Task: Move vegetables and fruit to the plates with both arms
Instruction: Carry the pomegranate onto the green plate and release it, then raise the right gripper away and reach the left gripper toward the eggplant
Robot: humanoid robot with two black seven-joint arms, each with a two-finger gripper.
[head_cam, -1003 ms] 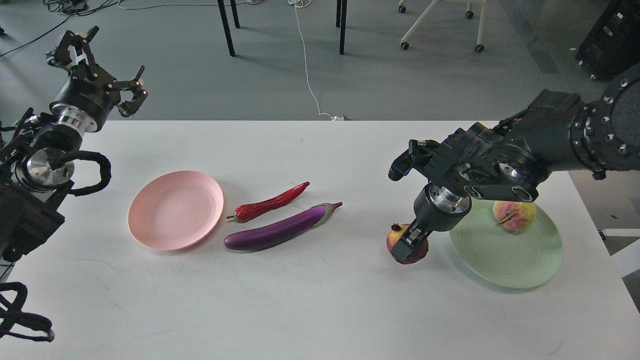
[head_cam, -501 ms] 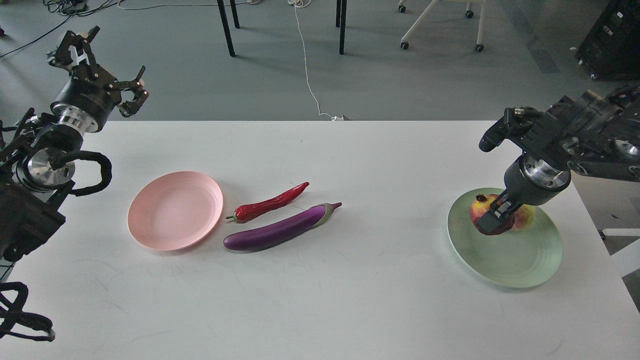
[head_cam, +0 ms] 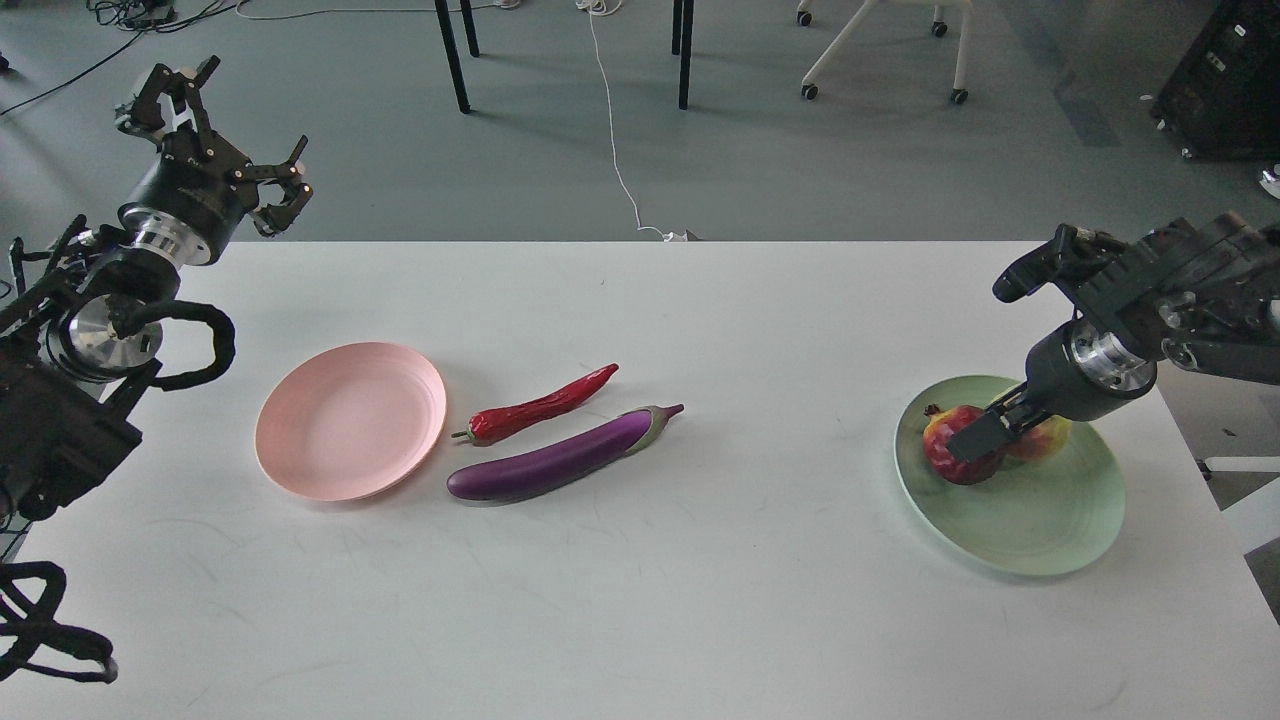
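Moved: right tool (head_cam: pixel 985 432) has released pomegranate (head_cam: pixel 950 452) over green plate (head_cam: pixel 1010 540).
Grip: open; left tool (head_cam: pixel 235 130) spread, empty.
Risk: released, pomegranate could roll off.

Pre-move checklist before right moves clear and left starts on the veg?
1. Pomegranate over green plate: ok.
2. Pomegranate resting on the plate rather than hanging: cannot tell.
3. Right gripper hold on pomegranate: released.
4. Bumpy fruit on green plate: ok, close beside the pomegranate.
5. Pink plate free: ok.
6. Left gripper open, raised behind the table edge: ok; eggplant and chili not yet plated.
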